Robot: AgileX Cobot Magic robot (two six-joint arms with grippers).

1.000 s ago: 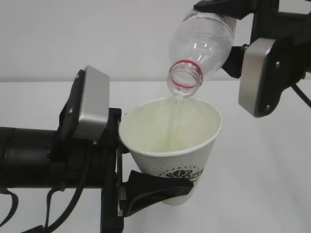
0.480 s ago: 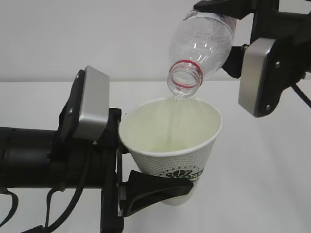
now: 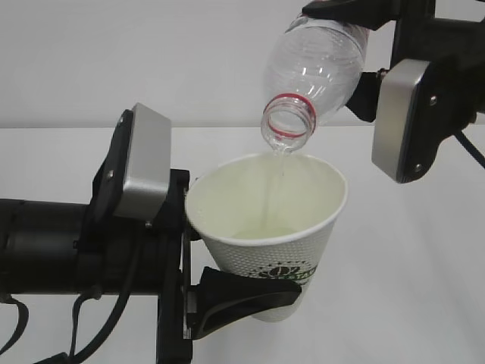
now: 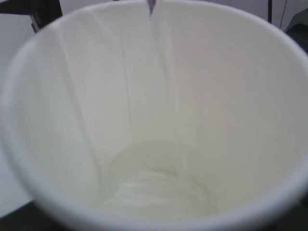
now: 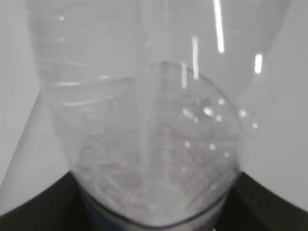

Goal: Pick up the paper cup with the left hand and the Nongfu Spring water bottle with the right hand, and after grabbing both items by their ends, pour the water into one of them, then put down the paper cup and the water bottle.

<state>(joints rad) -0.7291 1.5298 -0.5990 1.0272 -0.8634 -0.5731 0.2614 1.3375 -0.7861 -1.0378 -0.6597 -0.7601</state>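
White table [image 3: 424,303] and a pale wall are seen behind both arms. Low on the paper cup [image 3: 265,227], the jaws of the left hand [image 3: 250,299] are pressed around its tapered base, so the mouth is kept up and free. The Nongfu Spring water bottle [image 3: 314,68] is clamped near its far end by the right hand [image 3: 356,23] and tilted neck-down above the cup, so a thin stream of water [image 3: 276,189] is led inside. Dotted embossing is seen on the cup; the bottle is clear plastic with a red neck ring.

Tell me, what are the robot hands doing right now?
Left gripper holds paper cup. Right gripper tips water bottle; water pouring in. Nothing in the way.
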